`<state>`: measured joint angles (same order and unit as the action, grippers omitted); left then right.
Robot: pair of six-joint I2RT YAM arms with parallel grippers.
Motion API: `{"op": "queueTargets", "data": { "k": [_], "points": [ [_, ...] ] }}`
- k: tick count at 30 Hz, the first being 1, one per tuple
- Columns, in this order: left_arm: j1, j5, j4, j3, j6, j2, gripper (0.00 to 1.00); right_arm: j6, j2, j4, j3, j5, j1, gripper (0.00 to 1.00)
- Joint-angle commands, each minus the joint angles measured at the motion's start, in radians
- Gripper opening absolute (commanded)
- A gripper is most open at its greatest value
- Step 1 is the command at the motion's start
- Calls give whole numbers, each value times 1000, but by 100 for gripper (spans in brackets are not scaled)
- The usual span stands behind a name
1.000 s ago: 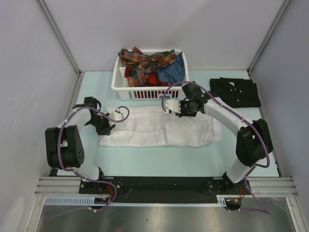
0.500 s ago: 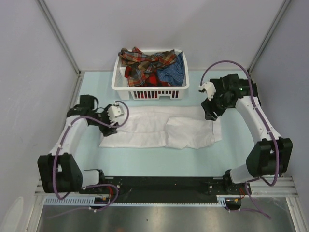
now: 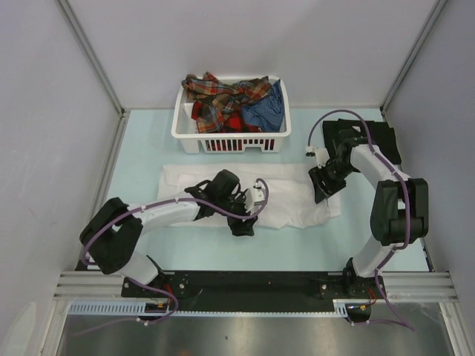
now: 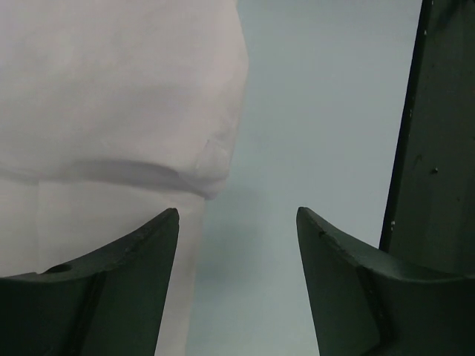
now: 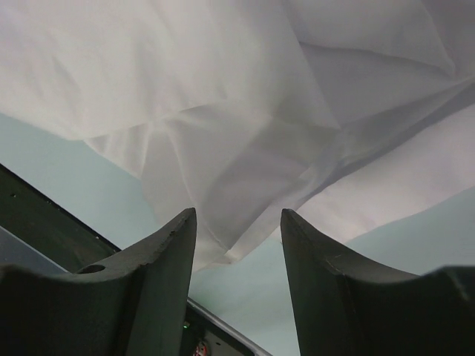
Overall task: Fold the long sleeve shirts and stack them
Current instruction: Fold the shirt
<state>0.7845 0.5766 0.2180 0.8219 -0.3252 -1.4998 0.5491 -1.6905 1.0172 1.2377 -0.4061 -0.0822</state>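
A white long sleeve shirt (image 3: 293, 199) lies flat across the middle of the table, partly folded. My left gripper (image 3: 243, 225) sits at its near edge, open; in the left wrist view bare table shows between the fingers (image 4: 237, 215) and the white cloth (image 4: 111, 89) lies up and left. My right gripper (image 3: 322, 189) hovers at the shirt's right end, open, with a folded corner of white cloth (image 5: 223, 96) just ahead of its fingertips (image 5: 237, 215). A folded black shirt (image 3: 384, 141) rests at the back right. Plaid shirts (image 3: 223, 96) and a blue one (image 3: 269, 111) fill the basket.
The white slatted basket (image 3: 230, 143) stands at the back centre, just beyond the white shirt. My right arm reaches over part of the black shirt. A black rail (image 3: 245, 285) runs along the table's near edge, and grey walls close in both sides.
Both grippers have opened and let go of the white shirt. My left arm swung from the shirt's left end to its near middle. My right gripper went from the middle to the shirt's right end.
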Motion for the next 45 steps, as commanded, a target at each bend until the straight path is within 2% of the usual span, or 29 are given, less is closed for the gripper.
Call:
{"op": "queueTargets", "data": {
  "k": [1,7,10,11,12,13,14,15,20,27,31,33,35,36,39,41,42,45],
  "points": [
    [47,-46,-154,89,124,-40,69,-25,-18,-11,2,41,-1,54],
    [64,-9,-170,105,129,-65,61,-15,-38,0,-18,23,6,48],
    [76,12,-148,115,115,-82,44,-17,-43,-3,-24,24,7,37],
    [76,26,-140,129,115,-86,27,-17,-54,-3,-23,26,6,32],
    [76,31,-112,138,114,-91,18,-15,-57,-5,-23,27,6,18],
    [76,34,-102,146,110,-91,5,-15,-60,-5,-21,29,6,12],
    [76,42,-92,154,109,-83,1,-17,-66,-12,-23,33,6,7],
    [76,54,-74,155,107,-74,0,-18,-64,-19,-27,38,6,0],
    [76,181,29,215,103,2,0,-26,-63,-45,-29,49,4,0],
    [67,354,138,301,172,16,0,-29,-44,-57,-32,58,7,0],
    [7,420,34,322,344,-10,0,-20,-22,-52,-37,64,7,0],
    [-60,388,-56,350,435,-63,0,-17,-18,-54,-41,67,6,0],
    [-120,327,-74,416,478,-114,0,-11,-14,-54,-46,69,6,0],
    [-135,313,-84,431,494,-152,1,-11,-15,-54,-47,69,6,0],
    [-168,177,-107,435,456,-169,44,-8,-12,-48,-44,72,5,0],
    [-191,140,-118,390,433,-160,55,-2,-3,-35,-44,76,7,0],
    [-197,138,-117,369,413,-149,64,2,5,-31,-43,79,9,0],
    [-203,166,-103,272,371,-99,74,11,28,-9,-43,81,22,4]
  ]
}}
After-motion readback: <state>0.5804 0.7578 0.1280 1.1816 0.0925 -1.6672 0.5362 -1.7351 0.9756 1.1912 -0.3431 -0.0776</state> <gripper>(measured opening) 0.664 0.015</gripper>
